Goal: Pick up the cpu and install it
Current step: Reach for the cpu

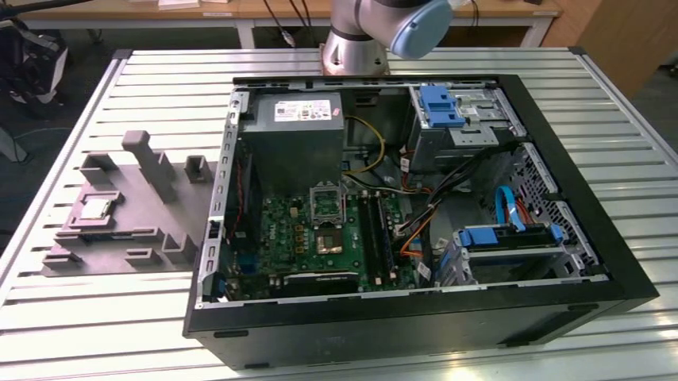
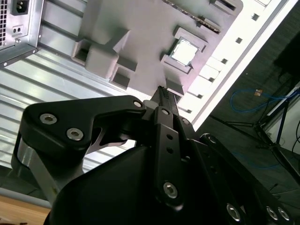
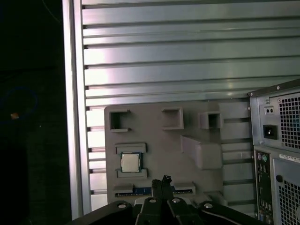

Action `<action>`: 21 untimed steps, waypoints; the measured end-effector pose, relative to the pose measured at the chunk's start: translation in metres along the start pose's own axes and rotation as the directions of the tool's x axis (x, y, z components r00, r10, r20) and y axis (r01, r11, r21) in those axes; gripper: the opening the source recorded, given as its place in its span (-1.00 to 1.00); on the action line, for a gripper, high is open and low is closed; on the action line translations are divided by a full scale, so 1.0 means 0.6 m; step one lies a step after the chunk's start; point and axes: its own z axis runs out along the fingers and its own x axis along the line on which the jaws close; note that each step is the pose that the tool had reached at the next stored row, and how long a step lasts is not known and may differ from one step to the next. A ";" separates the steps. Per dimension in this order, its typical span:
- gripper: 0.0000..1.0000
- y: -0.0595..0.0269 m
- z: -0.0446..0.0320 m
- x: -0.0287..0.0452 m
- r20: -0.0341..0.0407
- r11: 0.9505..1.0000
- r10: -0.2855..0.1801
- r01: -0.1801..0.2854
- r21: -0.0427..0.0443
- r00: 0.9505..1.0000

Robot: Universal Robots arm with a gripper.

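Hovering over grey holder tray: gripper, fingers drawn together, empty. Cpu: seated in tray, outside computer case. Step: approach. Pickup probably needs fingers parted, centred on chip.

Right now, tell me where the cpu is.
The cpu lies in a recess of the grey holder on the slatted table, to the exterior view's left of the open computer case.

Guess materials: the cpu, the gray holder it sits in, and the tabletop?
The cpu: pale metal top with a soft sheen and a darker rim. The gray holder: matte, uniform, blocky, so likely plastic. The tabletop: ribbed silvery slats catching glare, probably aluminium.
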 end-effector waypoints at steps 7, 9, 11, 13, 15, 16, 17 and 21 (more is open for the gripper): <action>-0.79 -0.002 0.000 0.027 0.000 1.000 0.000 0.000 0.000 1.000; -0.79 -0.002 0.001 0.032 0.000 1.000 0.000 0.000 0.000 1.000; -0.79 -0.003 0.001 0.038 0.000 1.000 0.000 0.000 0.000 1.000; -0.79 -0.003 0.001 0.044 0.000 1.000 0.000 0.000 0.000 1.000; -0.79 -0.004 0.001 0.049 0.000 1.000 0.000 0.000 0.000 1.000; -0.79 -0.004 0.001 0.052 0.000 1.000 0.000 0.000 0.000 1.000; -0.79 -0.004 0.001 0.054 0.000 1.000 0.000 0.000 0.000 1.000; -0.79 -0.005 0.001 0.064 0.000 1.000 0.000 0.000 0.000 1.000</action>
